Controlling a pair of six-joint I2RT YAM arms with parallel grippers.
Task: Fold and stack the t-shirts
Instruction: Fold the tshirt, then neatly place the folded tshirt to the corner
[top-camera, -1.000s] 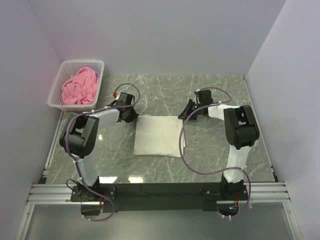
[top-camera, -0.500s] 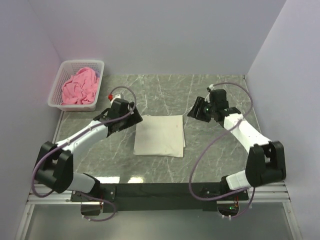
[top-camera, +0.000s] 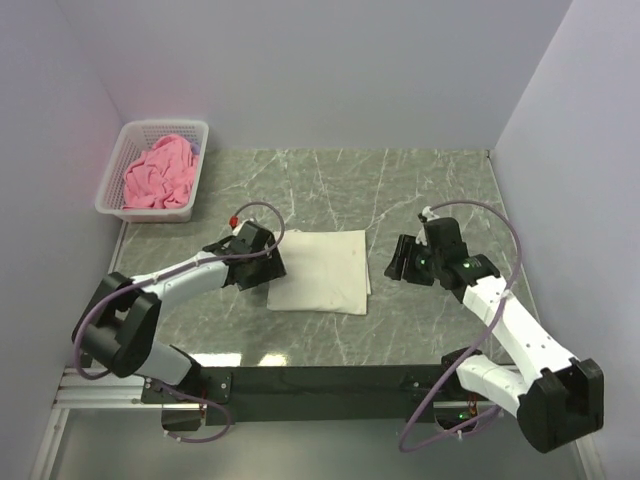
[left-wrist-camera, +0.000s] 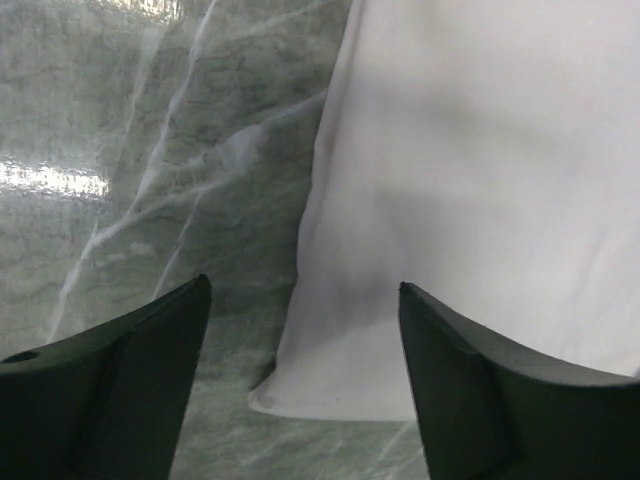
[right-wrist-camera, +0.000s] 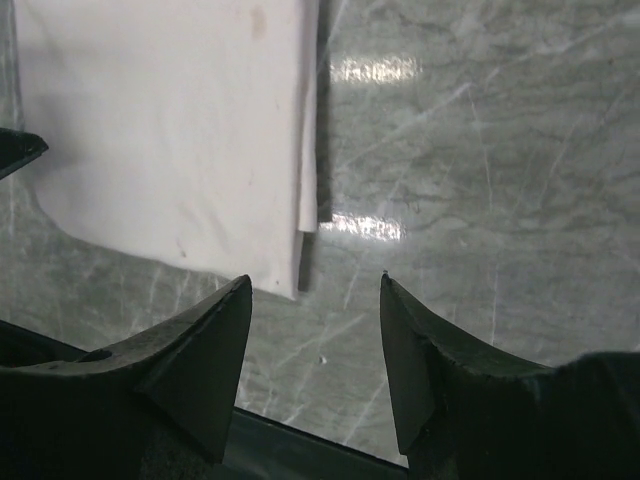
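Left hand (left-wrist-camera: 300, 290), right hand (right-wrist-camera: 315, 280) opened, t-shirt (top-camera: 320, 268) released

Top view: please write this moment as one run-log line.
white t-shirt: folded | pink t-shirt: in basket | left gripper: open, at shirt edge | right gripper: open, beside shirt

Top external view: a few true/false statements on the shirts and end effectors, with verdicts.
1. The cream-white t-shirt lies folded flat on the table. True.
2. The pink t-shirt is stacked on it. False: it sits bunched in the basket.
3. The left end effector is shut on the cream-white t-shirt. False: it is open, holding nothing.
4. The right end effector is open and empty. True.
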